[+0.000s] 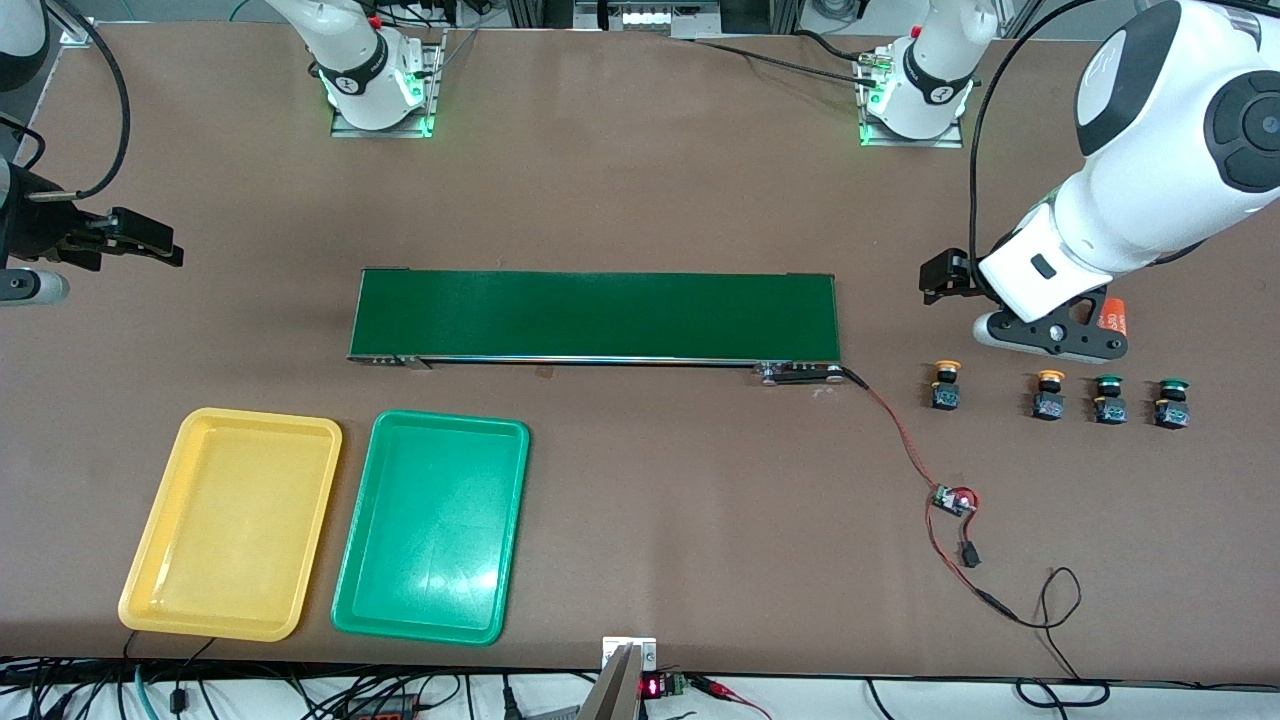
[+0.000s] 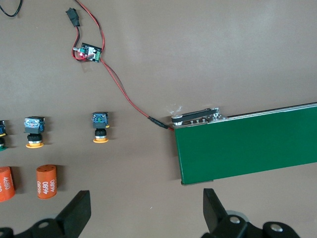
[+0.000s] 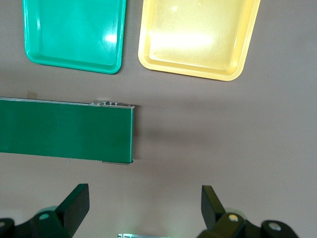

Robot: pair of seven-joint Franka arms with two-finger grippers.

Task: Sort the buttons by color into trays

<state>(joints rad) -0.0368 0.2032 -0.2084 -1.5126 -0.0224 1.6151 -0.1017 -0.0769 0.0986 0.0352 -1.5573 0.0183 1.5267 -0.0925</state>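
Note:
Four buttons stand in a row toward the left arm's end of the table: two yellow-capped ones (image 1: pixel 945 385) (image 1: pixel 1048 394) and two green-capped ones (image 1: pixel 1109 399) (image 1: pixel 1172 402). The left wrist view shows the two yellow buttons (image 2: pixel 100 128) (image 2: pixel 33 131) and part of a green one (image 2: pixel 1 136). The yellow tray (image 1: pixel 232 522) and the green tray (image 1: pixel 432 525) lie side by side, both empty, near the front camera toward the right arm's end. My left gripper (image 1: pixel 1055 338) (image 2: pixel 146 203) hangs open and empty over the table beside the button row. My right gripper (image 1: pixel 25 288) (image 3: pixel 143 198) hangs open and empty off the conveyor's end.
A long dark-green conveyor belt (image 1: pixel 595 315) lies across the middle. A red wire with a small circuit board (image 1: pixel 955 498) runs from its end toward the front edge. Two orange cylinders printed "4680" (image 2: pixel 47 181) (image 2: pixel 4 183) lie under the left hand.

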